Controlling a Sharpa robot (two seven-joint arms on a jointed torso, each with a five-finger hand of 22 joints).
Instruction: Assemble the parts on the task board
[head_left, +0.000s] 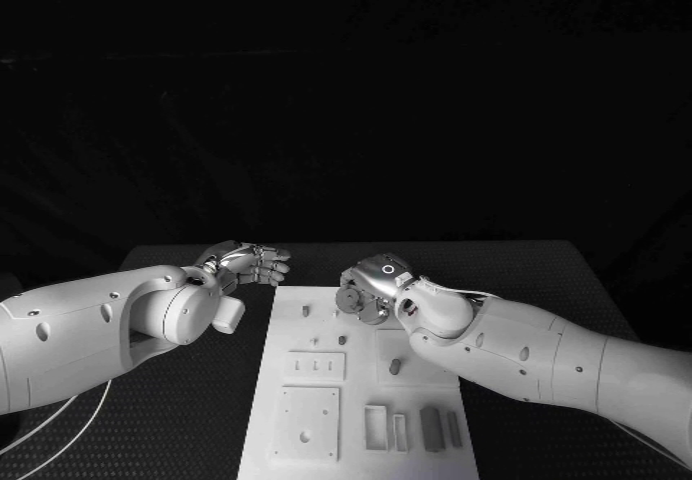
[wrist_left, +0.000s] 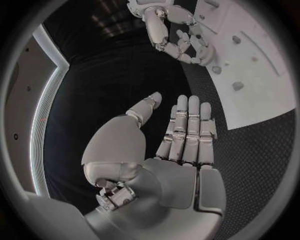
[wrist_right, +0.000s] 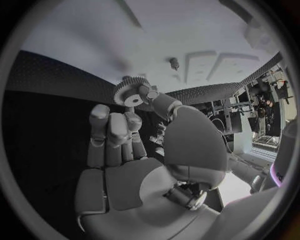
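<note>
Gear pinched in my right hand (wrist_right: 134, 150), above the task board's (head_left: 361, 420) far end.
My left hand (wrist_left: 178, 145) hung open beside the board; I judged the gear (wrist_right: 129, 92) needed lowering level onto its peg.

1. No words, labels, brand marks or numbers can be read on the task board (head_left: 361, 400)
2. None can be read on the table (head_left: 188, 420) or either arm, in any view
</note>
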